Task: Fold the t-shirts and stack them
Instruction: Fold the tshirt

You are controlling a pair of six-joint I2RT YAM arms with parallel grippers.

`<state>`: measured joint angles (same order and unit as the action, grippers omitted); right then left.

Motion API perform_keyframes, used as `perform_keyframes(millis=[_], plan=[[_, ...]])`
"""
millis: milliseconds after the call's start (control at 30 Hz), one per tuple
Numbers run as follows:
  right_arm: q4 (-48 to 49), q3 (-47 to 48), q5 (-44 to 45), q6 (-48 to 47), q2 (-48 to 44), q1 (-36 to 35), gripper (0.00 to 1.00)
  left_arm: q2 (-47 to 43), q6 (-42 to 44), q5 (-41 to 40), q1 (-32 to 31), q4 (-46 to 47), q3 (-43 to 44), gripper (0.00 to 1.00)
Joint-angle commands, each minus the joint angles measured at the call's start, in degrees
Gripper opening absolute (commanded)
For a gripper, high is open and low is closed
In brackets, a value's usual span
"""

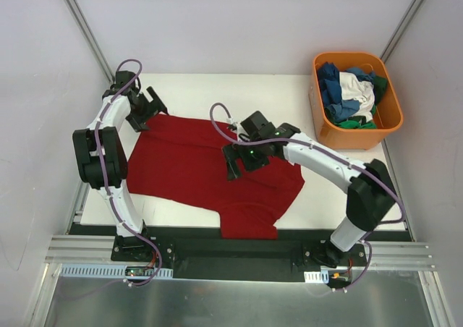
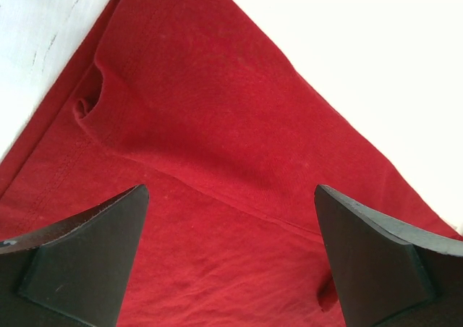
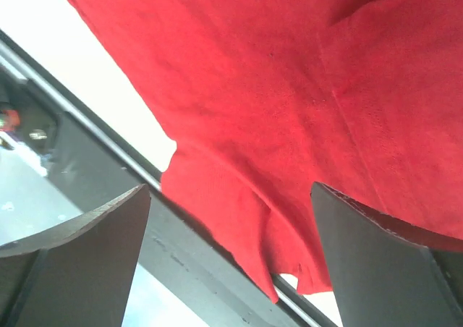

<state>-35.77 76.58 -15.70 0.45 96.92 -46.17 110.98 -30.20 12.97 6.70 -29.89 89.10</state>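
The dark red t-shirt (image 1: 195,164) is lying spread out on the white table top (image 1: 253,88), filling most of its middle. One part of it is hanging over the near edge at about 6 o'clock, onto the black rail (image 1: 217,251).

The left gripper (image 1: 153,116) is hovering over the shirt's far left corner, at about 10 o'clock. In its wrist view the gripper (image 2: 231,262) is standing wide, both fingers (image 2: 87,262) well apart with nothing held between them. Below it a raised fold is running across the cloth, and a small pucker is showing at about 9 o'clock.

The right gripper (image 1: 239,166) is hanging over the middle of the shirt. It (image 3: 231,255) is also gaping wide and gripping nothing; red cloth, the table's edge and the rail are showing under its fingers (image 3: 383,262). The right arm is reaching in from about 4 o'clock, so its forearm is covering part of the shirt's right side from above.

At about 2 o'clock, clear of the red shirt, the orange tub (image 1: 351,135) is sitting at the table's far right corner. A blue shirt (image 1: 336,95), a white shirt (image 1: 356,88) and a green shirt (image 1: 377,87) are lying crumpled together inside it.
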Motion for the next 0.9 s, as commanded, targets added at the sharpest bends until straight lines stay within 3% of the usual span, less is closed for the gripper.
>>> perform_keyframes(millis=[0,133,333,667,867], plan=[[-0.36,-1.34,-2.31,1.38,-4.99,4.32,0.97,-2.53,0.93,1.61,-1.33,-0.52,0.55,0.99],[0.61,-2.93,0.48,5.88,-1.13,13.1,0.97,-0.59,1.63,3.9,-2.56,-0.52,2.13,0.99],[2.28,1.55,6.29,6.85,8.53,20.14,0.97,4.24,1.54,4.44,-2.83,-0.52,5.29,0.99],[-4.22,11.04,7.62,5.71,21.54,27.27,0.97,9.69,0.67,1.27,-0.11,-0.96,5.38,0.99],[-10.45,24.04,7.53,1.93,29.19,29.47,0.97,14.87,-0.13,2.85,0.42,-1.05,10.82,0.99]])
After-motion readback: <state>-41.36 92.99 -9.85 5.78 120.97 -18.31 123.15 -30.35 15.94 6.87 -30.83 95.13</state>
